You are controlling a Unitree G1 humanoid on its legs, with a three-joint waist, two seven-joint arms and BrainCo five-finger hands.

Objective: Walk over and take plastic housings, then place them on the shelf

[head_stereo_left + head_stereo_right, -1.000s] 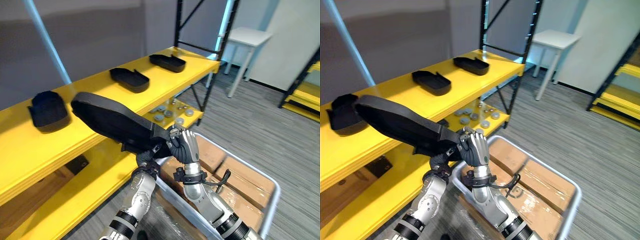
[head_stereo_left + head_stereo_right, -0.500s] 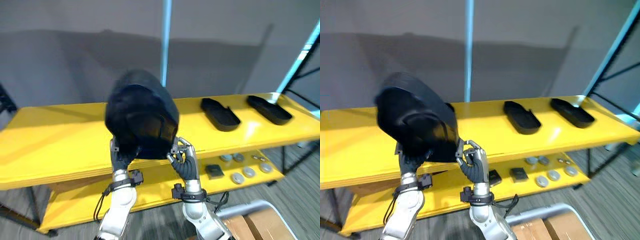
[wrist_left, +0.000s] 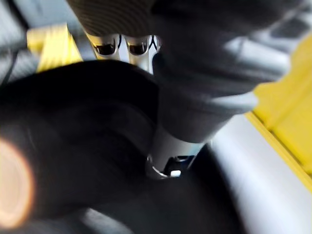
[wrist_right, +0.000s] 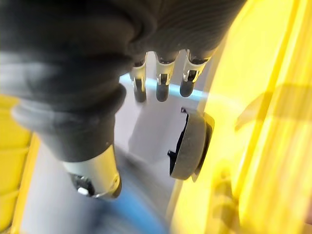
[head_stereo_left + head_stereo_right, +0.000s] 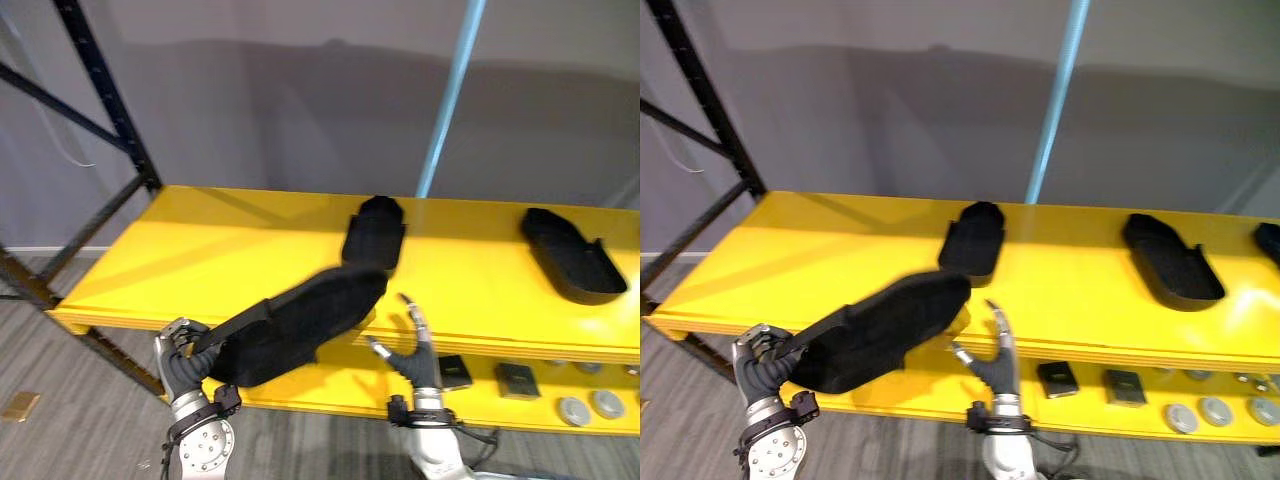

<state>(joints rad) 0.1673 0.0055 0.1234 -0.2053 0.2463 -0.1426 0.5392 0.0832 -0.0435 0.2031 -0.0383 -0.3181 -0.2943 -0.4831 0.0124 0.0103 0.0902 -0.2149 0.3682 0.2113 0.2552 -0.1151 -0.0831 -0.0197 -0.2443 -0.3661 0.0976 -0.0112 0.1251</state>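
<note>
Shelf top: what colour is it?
Bright yellow; the shelf shows best in the left eye view.

Black housings [image 5: 300,325], yellow shelf [image 5: 220,250], black frame [image 5: 100,90], light-blue post [image 5: 450,100], grey wall [image 5: 280,90].

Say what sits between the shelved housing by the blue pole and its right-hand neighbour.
Nothing: in the left eye view, only bare yellow shelf separates that housing and its neighbour.

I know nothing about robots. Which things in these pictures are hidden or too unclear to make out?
1. Held housing in the left robot hand: the eye views don't settle whether its far tip touches the shelf.
2. The same housing in the left wrist view: a dark blur, shape unreadable.
3. Small parts on the lower shelf: too small to identify.
4. Far-right housing: cut off by the right eye view's edge.
</note>
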